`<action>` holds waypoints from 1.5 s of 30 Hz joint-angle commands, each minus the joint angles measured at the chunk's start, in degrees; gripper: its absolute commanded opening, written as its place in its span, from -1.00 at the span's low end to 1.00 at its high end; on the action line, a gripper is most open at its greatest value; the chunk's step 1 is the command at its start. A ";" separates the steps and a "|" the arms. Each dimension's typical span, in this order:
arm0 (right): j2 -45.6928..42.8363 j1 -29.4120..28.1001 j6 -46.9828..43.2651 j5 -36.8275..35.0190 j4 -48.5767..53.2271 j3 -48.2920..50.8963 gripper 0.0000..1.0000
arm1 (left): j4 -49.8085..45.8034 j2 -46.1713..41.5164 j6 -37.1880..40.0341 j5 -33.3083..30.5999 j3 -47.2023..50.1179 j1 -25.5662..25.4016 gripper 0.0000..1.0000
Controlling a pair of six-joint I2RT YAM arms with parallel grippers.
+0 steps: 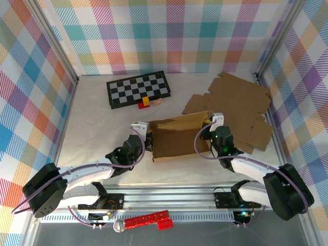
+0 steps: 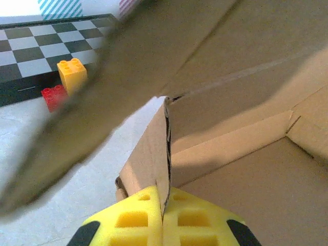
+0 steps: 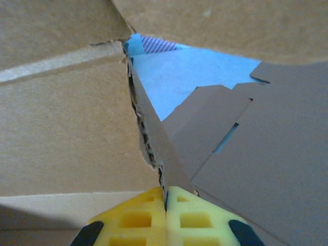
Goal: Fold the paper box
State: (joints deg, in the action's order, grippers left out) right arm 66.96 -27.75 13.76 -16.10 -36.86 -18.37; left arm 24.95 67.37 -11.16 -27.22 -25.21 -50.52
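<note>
Top external | 1 paper box (image 1: 177,138) | clamped by left pincer (image 1: 149,136), right pincer (image 1: 209,126)

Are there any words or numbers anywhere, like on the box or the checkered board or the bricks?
No word, number or sign can be read here.
paper box: plain brown, no print.
flat cardboard sheet: plain brown, no print.
checkerboard: black and white squares, no writing.
yellow brick and red brick: studs too blurred to read any brand.
</note>
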 commanded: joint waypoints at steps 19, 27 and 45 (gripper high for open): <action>-22.24 -1.07 22.69 5.54 44.49 -6.05 0.19 | -9.34 10.23 0.27 -20.03 -2.65 -11.43 -1.00; -28.81 -1.06 36.01 9.76 71.55 -15.84 0.46 | -10.09 11.92 0.13 -21.22 -3.01 -11.62 -1.00; -0.72 5.51 28.00 10.06 81.77 -50.08 0.52 | -12.65 13.23 -1.61 -23.24 -2.78 -11.99 -1.00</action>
State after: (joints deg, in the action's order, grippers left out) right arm 58.83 -25.58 44.45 -8.78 42.22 -65.12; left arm 20.64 79.02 -11.62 -51.13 -29.21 -62.17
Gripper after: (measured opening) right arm 0.763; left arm 0.044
